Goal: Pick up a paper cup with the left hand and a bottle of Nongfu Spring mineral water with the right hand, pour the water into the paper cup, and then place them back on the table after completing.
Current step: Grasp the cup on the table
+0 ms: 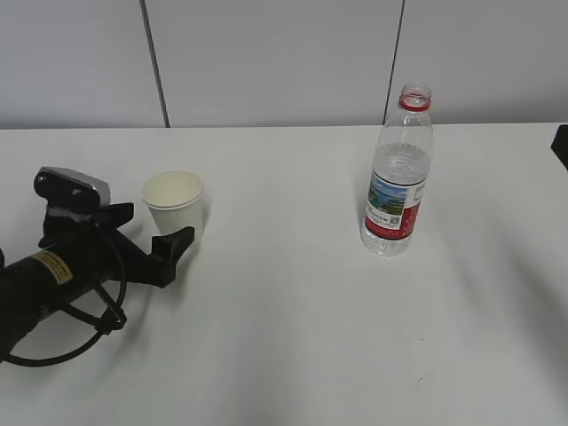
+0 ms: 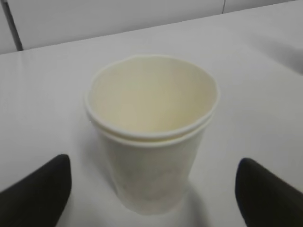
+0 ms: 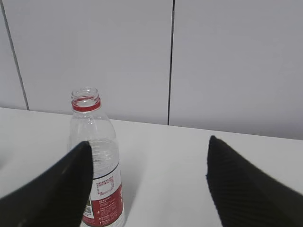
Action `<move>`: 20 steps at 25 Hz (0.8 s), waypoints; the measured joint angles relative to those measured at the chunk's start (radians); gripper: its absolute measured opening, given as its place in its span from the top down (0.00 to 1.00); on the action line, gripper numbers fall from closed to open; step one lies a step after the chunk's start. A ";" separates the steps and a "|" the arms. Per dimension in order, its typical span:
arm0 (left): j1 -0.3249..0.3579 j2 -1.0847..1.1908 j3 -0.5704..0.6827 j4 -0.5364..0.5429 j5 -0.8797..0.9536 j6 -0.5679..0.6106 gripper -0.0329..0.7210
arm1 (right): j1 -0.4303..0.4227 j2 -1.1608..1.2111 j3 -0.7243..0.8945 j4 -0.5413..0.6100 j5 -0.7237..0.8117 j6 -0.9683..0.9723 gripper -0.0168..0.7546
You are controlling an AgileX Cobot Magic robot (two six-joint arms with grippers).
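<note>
The cup (image 1: 175, 202) stands upright on the counter (image 1: 293, 337), mouth up; in the left wrist view its rim looks doubled, perhaps two cups nested. It sits just ahead of the spread fingers of the left gripper (image 1: 153, 234), touching neither. The bottle (image 1: 397, 173) stands upright well to the right, uncapped, with a red neck ring and a red-and-white label whose print is too small to read. The right gripper (image 3: 147, 184) is spread, the bottle beyond its left finger.
</note>
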 joint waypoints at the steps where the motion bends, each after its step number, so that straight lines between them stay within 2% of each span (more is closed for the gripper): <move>1: -0.005 0.008 -0.014 -0.001 0.000 0.000 0.11 | 0.000 0.000 0.000 0.000 0.000 0.000 0.26; 10: -0.009 0.128 -0.163 -0.002 0.000 -0.047 0.14 | 0.000 0.000 0.000 0.000 -0.004 0.000 0.26; 16: -0.012 0.154 -0.194 -0.001 0.000 -0.081 0.19 | 0.000 0.000 0.000 0.000 -0.018 0.000 0.26; 20: -0.013 0.155 -0.198 -0.001 0.000 -0.081 0.25 | 0.000 0.000 0.000 0.000 -0.019 0.000 0.26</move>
